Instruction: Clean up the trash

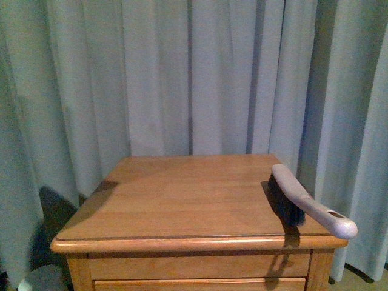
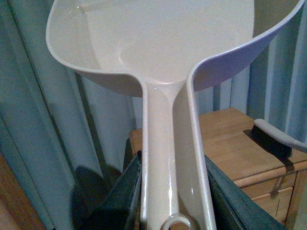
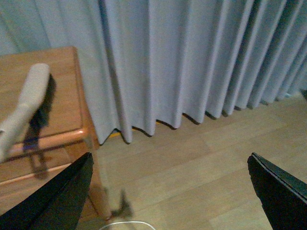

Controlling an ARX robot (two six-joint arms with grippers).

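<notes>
Front view: wooden table [image 1: 182,194] against the curtain [image 1: 151,73]. The brush [image 1: 297,197] lies at about 4 o'clock on it, handle poking past the corner.

Left wrist view: left gripper [image 2: 175,191] is clamped on the dustpan [image 2: 158,38] handle, and the scoop's inside is just bare plastic.

Right wrist view: right gripper [image 3: 170,158] is spread wide above the floor [image 3: 201,158].

Can't tell where the trash is.

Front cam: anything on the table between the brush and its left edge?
Nothing. In the front view the table is bare wood from the brush to its left edge; only a shadow falls on the middle of that edge.
</notes>
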